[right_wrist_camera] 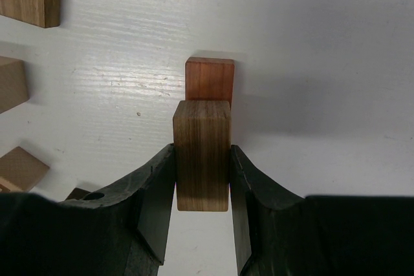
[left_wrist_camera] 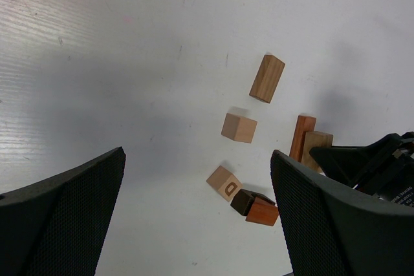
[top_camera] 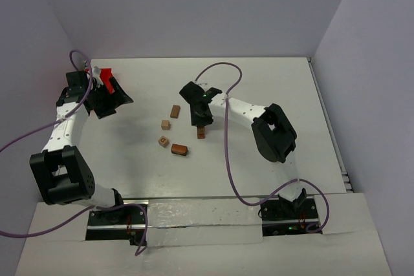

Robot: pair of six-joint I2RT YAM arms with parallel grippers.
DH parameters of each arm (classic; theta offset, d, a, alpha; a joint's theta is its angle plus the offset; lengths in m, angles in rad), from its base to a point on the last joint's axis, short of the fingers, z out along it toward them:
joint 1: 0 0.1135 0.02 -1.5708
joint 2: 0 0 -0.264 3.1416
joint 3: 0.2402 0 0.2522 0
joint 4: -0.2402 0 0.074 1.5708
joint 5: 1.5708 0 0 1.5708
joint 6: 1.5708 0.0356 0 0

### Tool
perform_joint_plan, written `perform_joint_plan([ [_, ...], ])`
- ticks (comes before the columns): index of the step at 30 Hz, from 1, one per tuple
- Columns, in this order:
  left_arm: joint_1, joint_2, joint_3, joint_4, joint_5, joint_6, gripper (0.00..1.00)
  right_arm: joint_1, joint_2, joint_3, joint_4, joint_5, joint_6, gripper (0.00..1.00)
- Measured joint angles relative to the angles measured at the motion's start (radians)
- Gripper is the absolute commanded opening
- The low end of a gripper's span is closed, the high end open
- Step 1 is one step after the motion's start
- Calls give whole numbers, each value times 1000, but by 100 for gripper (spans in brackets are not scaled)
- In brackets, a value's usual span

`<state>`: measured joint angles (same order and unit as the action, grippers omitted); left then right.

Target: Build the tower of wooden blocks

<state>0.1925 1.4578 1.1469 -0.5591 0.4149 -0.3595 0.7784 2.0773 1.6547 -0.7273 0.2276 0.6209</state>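
My right gripper (right_wrist_camera: 202, 152) is shut on a brown wooden cuboid (right_wrist_camera: 202, 127) and holds it right on or just over a reddish-brown block (right_wrist_camera: 209, 80) lying flat on the white table. I cannot tell whether the two touch. In the top view the right gripper (top_camera: 200, 116) sits mid-table with the reddish block (top_camera: 201, 133) just below it. The left wrist view shows this pair, the reddish block (left_wrist_camera: 302, 135) and the held cuboid (left_wrist_camera: 317, 143). No stacked tower shows. My left gripper (left_wrist_camera: 197, 159) is open and empty, far left (top_camera: 107, 100) beside the red tray.
Loose blocks lie left of the right gripper: a tan cuboid (top_camera: 175, 111), a tan cube (top_camera: 165, 124), a cube marked D (top_camera: 163, 140), and a dark brown and reddish piece (top_camera: 179, 150). A red tray (top_camera: 107, 81) stands at the far left.
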Motion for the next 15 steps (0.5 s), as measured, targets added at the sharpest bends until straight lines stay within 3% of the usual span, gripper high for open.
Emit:
perform_joint_plan([
  [15, 0, 13, 0, 0, 0, 0, 99, -5, 0, 0, 0, 1, 14, 10],
])
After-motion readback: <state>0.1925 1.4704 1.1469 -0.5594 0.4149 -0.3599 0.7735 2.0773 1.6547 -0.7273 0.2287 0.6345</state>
